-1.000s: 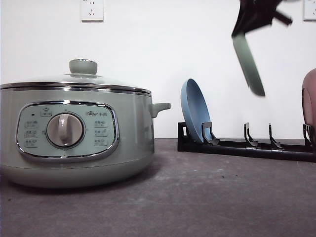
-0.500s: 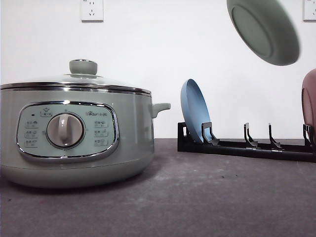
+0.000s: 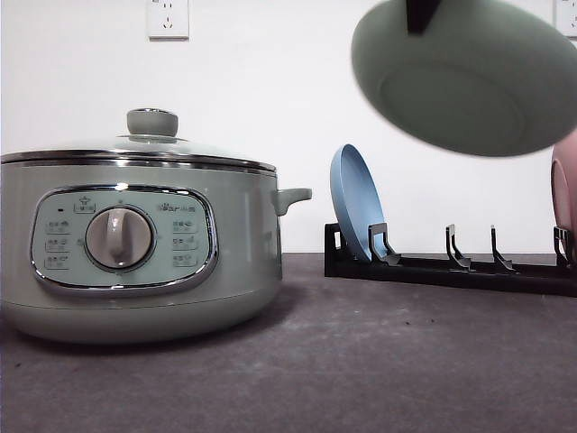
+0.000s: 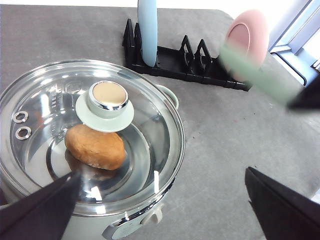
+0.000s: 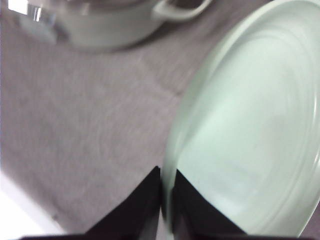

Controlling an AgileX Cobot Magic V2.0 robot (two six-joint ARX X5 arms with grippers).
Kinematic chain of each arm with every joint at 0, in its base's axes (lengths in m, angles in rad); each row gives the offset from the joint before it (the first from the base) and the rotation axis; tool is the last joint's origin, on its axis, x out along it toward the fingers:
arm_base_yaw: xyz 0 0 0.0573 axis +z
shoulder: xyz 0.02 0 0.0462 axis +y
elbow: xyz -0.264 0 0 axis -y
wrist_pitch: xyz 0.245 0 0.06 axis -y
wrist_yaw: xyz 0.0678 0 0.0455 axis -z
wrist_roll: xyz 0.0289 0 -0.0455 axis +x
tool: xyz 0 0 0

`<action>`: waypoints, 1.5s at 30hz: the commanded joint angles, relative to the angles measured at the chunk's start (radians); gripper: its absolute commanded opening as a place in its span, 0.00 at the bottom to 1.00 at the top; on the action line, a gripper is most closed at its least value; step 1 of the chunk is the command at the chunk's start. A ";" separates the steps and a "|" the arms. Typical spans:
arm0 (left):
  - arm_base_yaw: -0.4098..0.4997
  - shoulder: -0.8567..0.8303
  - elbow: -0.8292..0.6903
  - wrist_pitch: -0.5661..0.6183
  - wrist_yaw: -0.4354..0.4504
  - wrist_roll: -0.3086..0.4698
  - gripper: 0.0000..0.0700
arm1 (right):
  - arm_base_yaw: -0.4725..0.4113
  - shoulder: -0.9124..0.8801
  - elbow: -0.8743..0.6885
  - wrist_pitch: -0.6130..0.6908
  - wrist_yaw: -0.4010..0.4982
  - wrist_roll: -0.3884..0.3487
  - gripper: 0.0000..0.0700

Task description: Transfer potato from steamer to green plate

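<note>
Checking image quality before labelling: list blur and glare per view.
Front view: green plate soft-edged from motion, steamer sharp. Left wrist view: plate a smeared streak, window glare on the glass lid, potato clear. Right wrist view: everything motion-blurred, right pincer shut on the plate rim.

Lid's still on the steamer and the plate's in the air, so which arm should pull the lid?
Left. Its open gripper hangs above the glass lid and knob, while the right gripper is clamped on the green plate.
</note>
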 commanded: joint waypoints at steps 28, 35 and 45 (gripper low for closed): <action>-0.002 0.005 0.026 0.011 0.006 0.005 0.96 | 0.234 0.109 -0.556 0.464 0.088 0.078 0.00; -0.002 0.005 0.026 0.011 0.005 0.005 0.96 | 0.234 0.186 -0.559 0.495 0.032 0.082 0.01; -0.002 0.005 0.026 0.010 0.005 0.005 0.96 | 0.234 0.214 -0.559 0.494 0.016 0.114 0.58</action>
